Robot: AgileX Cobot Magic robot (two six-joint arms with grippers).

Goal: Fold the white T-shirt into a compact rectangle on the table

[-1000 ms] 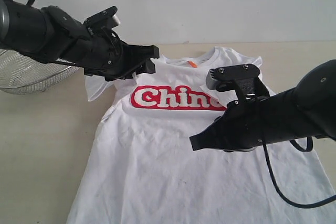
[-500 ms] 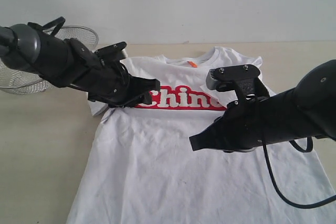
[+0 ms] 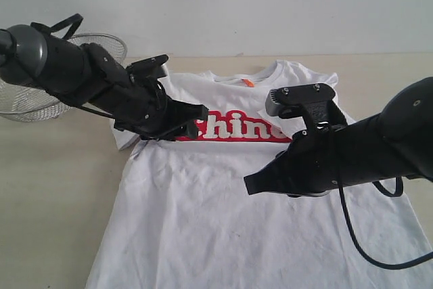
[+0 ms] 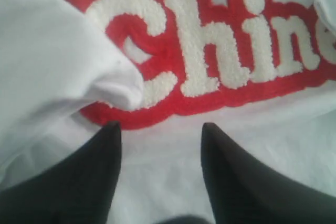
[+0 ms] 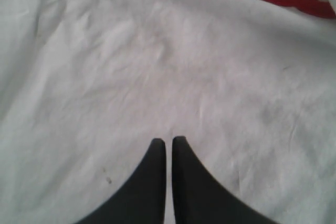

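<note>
The white T-shirt (image 3: 203,214) lies spread face up on the table (image 3: 54,187), with red lettering (image 3: 237,128) across the chest and an orange neck tag (image 3: 248,82). My left gripper (image 3: 197,116) is low over the left end of the lettering (image 4: 210,51). It is open (image 4: 160,127), with only flat shirt cloth between its fingers. A rolled fold of white sleeve (image 4: 68,61) lies beside it, over the edge of the first letter. My right gripper (image 3: 252,186) hovers over the plain belly of the shirt (image 5: 157,66), shut (image 5: 169,141) and holding nothing.
A round wire-mesh basket (image 3: 27,103) stands at the back left, behind the left arm. A black cable (image 3: 352,228) loops from the right arm over the shirt's right side. Bare tabletop shows to the left of the shirt and at the far right.
The left arm has come down from above the shoulder and collar to the left end of the lettering, uncovering the basket. The right arm has not moved.
</note>
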